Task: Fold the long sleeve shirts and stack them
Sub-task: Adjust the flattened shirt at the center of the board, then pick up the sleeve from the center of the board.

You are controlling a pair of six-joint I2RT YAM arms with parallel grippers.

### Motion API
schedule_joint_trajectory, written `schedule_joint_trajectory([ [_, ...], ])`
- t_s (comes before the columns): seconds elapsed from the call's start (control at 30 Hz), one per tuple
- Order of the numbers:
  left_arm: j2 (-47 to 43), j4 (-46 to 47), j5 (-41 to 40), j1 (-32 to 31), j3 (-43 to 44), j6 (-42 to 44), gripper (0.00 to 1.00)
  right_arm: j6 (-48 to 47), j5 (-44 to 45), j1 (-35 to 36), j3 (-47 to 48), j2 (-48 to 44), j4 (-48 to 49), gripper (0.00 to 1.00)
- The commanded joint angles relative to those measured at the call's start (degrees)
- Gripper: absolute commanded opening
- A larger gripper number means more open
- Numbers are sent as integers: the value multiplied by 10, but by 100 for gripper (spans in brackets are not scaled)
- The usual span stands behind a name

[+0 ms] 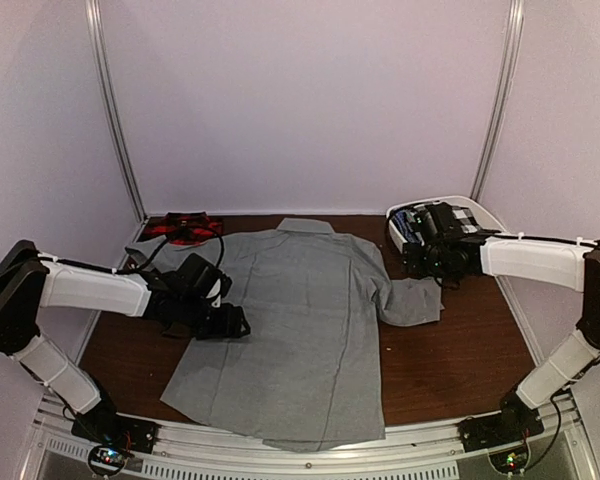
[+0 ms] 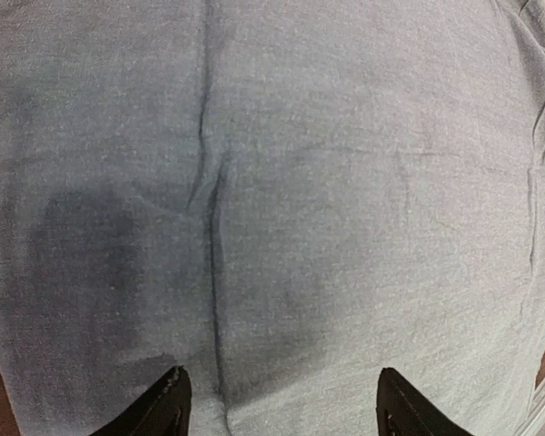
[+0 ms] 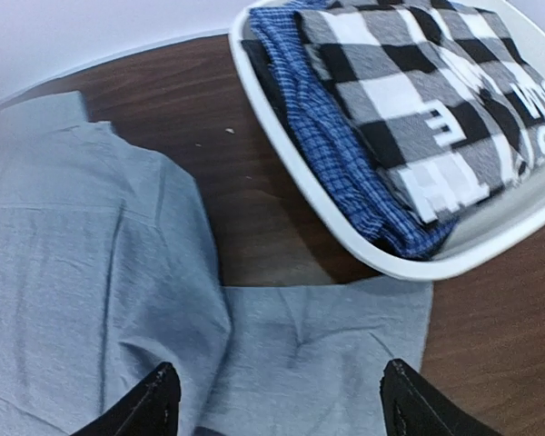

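Folding of the grey shirt (image 1: 300, 330), spread flat on the counter (image 1: 460, 350): left claw (image 2: 277, 404) open above its left half, right claw (image 3: 277, 400) open over the sleeve (image 3: 336, 336) jutting from its right edge, which likely needs folding inward next; plaid shirt (image 1: 180, 228) beyond its far-left corner.

High overview; wrist close-ups sharing shirt (image 1: 300, 330)
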Motion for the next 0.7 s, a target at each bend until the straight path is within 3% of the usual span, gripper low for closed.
schedule_joint_trajectory([
  [0.0, 12, 4, 3, -1, 19, 15, 72, 50, 20, -47, -94, -78, 35, 75],
  [0.3, 27, 10, 12, 0, 24, 15, 72, 67, -89, -132, -195, -67, 128, 73],
  [0.53, 30, 11, 5, 0, 14, 11, 72, 80, -141, -140, -198, 16, 181, 68],
  [0.67, 32, 9, -4, 0, 2, 10, 72, 85, -142, -140, -206, 32, 199, 59],
])
